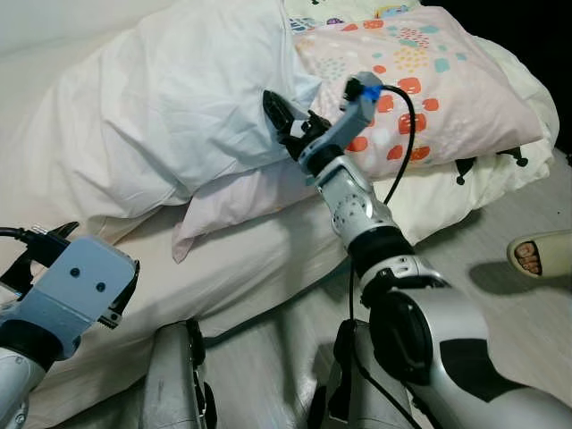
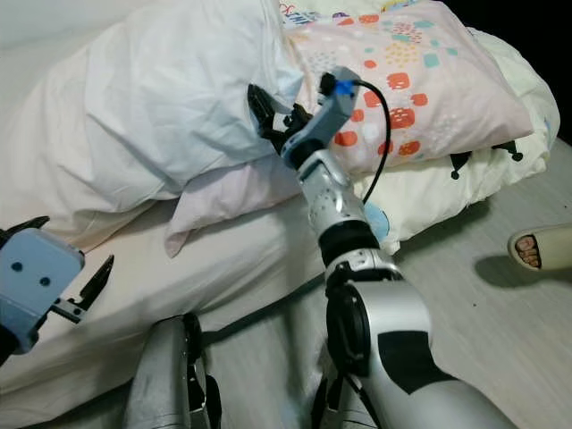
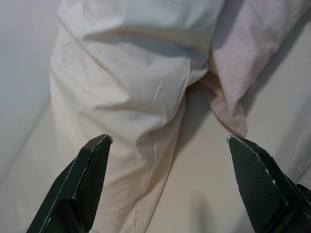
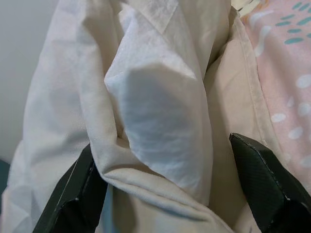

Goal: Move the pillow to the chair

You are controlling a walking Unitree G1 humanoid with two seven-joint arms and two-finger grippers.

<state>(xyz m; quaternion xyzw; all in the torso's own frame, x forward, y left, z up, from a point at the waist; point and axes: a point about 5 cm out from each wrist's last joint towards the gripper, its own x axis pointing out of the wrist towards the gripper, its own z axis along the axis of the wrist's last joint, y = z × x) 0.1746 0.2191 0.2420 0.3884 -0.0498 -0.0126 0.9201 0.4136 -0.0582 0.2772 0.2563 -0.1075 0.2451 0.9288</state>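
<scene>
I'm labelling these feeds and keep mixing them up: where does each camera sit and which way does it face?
Left eye view: on the head, looking forward and down at the bed; both arms and the legs show.
Right eye view: the other stereo eye, same scene; a person's slippered foot at the right edge.
Left wrist view: along the left gripper, open, toward the white pillow.
Right wrist view: along the right gripper, open around a fold of that pillow.
Shared: both wrist views show the white pillow.
</scene>
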